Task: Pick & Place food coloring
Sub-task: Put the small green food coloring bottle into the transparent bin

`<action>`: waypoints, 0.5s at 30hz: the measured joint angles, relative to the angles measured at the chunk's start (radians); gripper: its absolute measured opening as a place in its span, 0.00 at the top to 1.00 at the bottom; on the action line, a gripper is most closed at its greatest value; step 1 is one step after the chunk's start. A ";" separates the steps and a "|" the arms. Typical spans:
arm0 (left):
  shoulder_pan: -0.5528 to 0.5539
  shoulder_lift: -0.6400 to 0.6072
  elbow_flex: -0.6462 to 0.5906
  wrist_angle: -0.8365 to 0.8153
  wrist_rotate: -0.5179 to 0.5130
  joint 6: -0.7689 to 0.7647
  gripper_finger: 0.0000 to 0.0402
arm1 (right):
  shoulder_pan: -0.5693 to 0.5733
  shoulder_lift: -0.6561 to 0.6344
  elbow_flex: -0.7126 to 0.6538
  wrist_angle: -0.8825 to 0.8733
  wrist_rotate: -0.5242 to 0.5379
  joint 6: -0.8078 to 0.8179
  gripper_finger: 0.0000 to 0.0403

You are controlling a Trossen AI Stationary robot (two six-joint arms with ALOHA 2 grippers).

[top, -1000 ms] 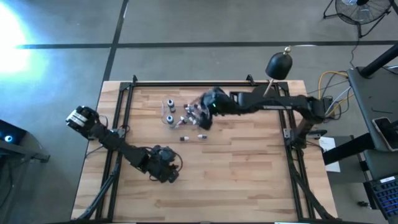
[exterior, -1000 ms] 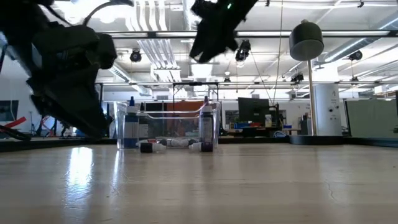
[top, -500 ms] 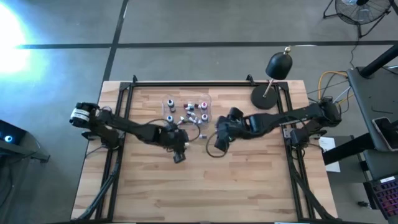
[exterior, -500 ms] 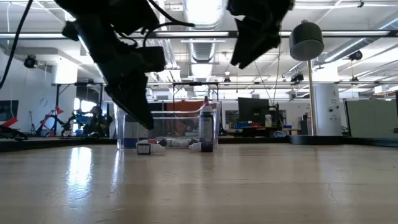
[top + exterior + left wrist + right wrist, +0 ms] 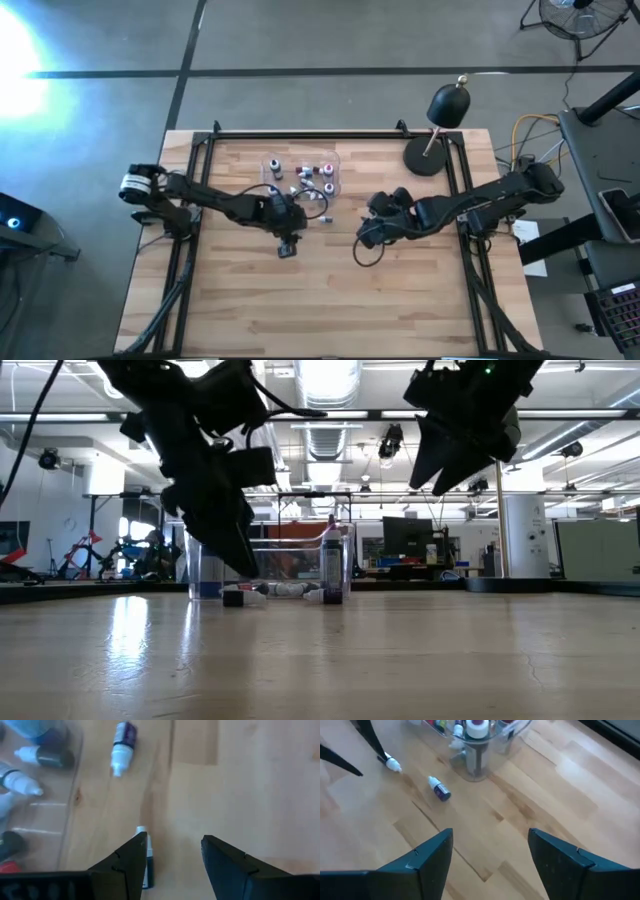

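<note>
Okay, your left claw is apart; tiny dark white-capped dropper bottle beside one finger: light, slick, rolls; pinch mid-body.

Food coloring bottles: most grouped at table's far centre; two white-capped ones lie loose nearby.

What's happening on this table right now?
Two arms are sorting small food coloring bottles into a clear tray. The left gripper is open and low over the table beside the tray, with a dark bottle lying on its side next to one finger. A purple bottle lies loose on the wood too. The right gripper is open and empty, up off the table to the right of the tray.
</note>
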 joint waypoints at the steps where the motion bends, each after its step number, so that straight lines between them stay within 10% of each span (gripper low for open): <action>1: 0.003 0.006 0.000 -0.002 -0.013 0.009 0.59 | 0.000 0.000 -0.006 0.000 0.003 0.010 0.36; 15: 0.050 0.096 0.016 0.000 -0.068 0.041 0.59 | -0.001 0.002 -0.023 0.000 0.075 0.083 0.33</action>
